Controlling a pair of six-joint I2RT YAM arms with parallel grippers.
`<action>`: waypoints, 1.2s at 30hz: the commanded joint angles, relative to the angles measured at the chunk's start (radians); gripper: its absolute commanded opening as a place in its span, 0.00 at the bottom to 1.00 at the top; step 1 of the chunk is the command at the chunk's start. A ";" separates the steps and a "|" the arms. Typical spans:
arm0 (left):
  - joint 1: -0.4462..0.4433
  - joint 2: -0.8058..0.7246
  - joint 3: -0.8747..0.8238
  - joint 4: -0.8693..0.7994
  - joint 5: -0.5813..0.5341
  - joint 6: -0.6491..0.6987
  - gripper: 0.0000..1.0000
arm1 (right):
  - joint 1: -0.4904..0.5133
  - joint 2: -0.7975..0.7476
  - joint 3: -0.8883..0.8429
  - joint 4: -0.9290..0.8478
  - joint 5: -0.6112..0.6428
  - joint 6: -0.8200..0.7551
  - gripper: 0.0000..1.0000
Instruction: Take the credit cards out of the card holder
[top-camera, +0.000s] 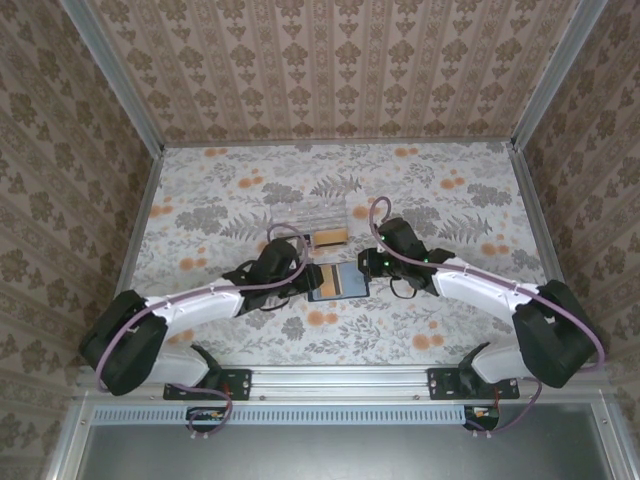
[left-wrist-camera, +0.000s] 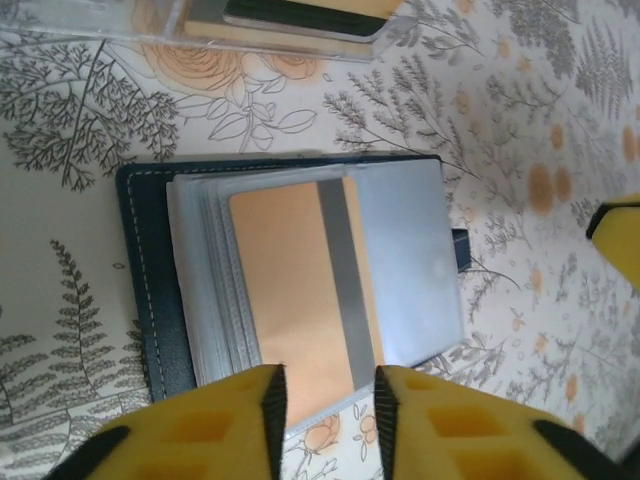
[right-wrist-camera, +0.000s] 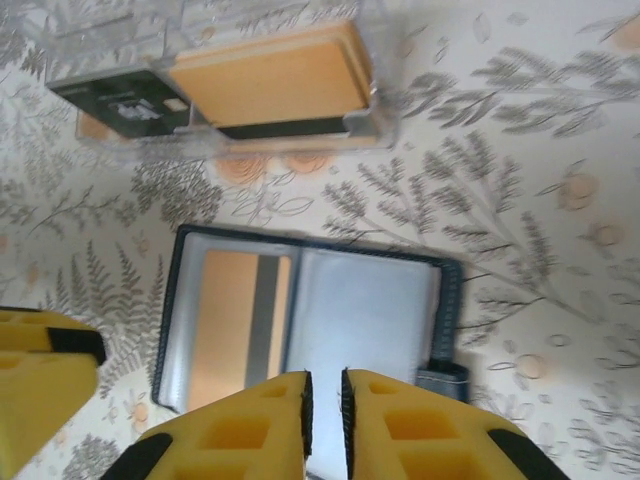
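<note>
The left fingers (left-wrist-camera: 220, 425) stand slightly apart over the near end of an orange credit card (left-wrist-camera: 285, 290). That card sits in the card holder (left-wrist-camera: 140, 290), which lies open mid-bench (left-wrist-camera: 80, 100), just before a clear box (right-wrist-camera: 388, 125) holding more cards. The right fingers (right-wrist-camera: 250, 425) are slightly open above the holder's right leaf.

a staged robot test cell: 2 arms, left arm (top-camera: 200, 300) and right arm (top-camera: 480, 285), bolted to an aluminium rail (top-camera: 340, 378), metal frame posts (top-camera: 110, 70), damask-papered walls (top-camera: 330, 60), floral-print tabletop (top-camera: 230, 200).
</note>
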 joint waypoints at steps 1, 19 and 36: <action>0.012 0.052 0.013 0.014 0.024 0.015 0.14 | 0.005 0.092 0.026 0.072 -0.139 0.041 0.18; 0.038 0.186 0.027 0.043 0.054 0.008 0.03 | 0.008 0.305 0.056 0.207 -0.254 0.121 0.17; 0.027 0.214 0.017 0.046 0.051 -0.008 0.00 | 0.006 0.355 0.033 0.292 -0.317 0.177 0.18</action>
